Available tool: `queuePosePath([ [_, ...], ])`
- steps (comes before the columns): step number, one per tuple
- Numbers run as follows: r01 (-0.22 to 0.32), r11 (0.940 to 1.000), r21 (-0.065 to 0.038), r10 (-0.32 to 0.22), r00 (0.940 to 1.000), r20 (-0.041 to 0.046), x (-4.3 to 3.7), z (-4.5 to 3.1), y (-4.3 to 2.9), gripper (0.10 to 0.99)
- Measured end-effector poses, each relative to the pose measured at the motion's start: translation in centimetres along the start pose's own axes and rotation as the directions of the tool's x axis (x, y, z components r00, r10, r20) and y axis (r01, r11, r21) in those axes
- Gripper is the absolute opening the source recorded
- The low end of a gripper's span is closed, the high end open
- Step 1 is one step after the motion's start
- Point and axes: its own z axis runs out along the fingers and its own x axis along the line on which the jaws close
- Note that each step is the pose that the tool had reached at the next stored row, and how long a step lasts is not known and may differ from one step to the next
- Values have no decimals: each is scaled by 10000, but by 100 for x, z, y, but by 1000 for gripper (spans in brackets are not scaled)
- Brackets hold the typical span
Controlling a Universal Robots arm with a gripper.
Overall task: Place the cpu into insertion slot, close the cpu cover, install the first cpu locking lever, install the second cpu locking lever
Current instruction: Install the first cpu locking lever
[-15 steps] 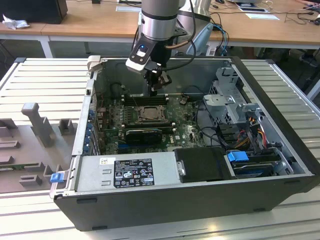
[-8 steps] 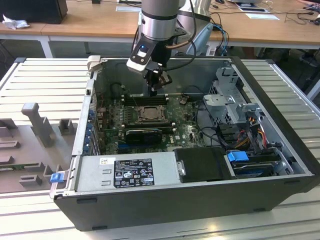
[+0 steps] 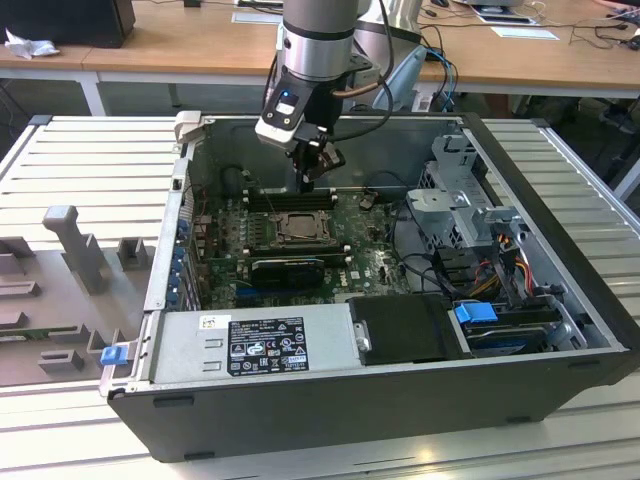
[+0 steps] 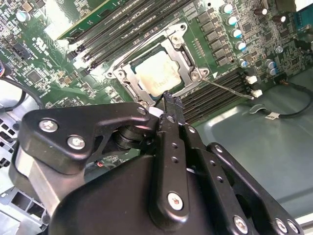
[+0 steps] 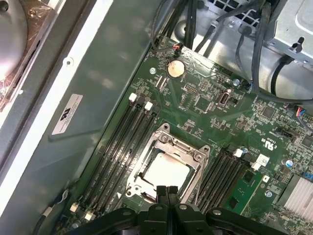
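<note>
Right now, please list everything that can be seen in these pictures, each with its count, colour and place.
computer case: one, black, open, on the table
table: one, silvery, slatted, under the case
power supply: one, grey, at the case's near wall in the exterior view
motherboard: one, green, on the case floor
insertion slot: one, dark-rimmed, mid-motherboard
cpu: one, pale silvery, lying in the insertion slot
cpu cover: one, silvery frame, flat around the cpu
locking levers: two, thin metal, one sticking out beside the slot, one along its other side
memory slots: several, black, on both sides of the slot
coin battery: one, pale metal, on the motherboard
arm: one, silver and black, above the case
tool: one, black, shut, just over the slot's edge
</note>
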Motion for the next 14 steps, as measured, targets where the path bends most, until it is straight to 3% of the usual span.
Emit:
queuePosePath([
  [14, 707, 9975, 22, -707, 9975, 5, 0, 0, 0, 106],
])
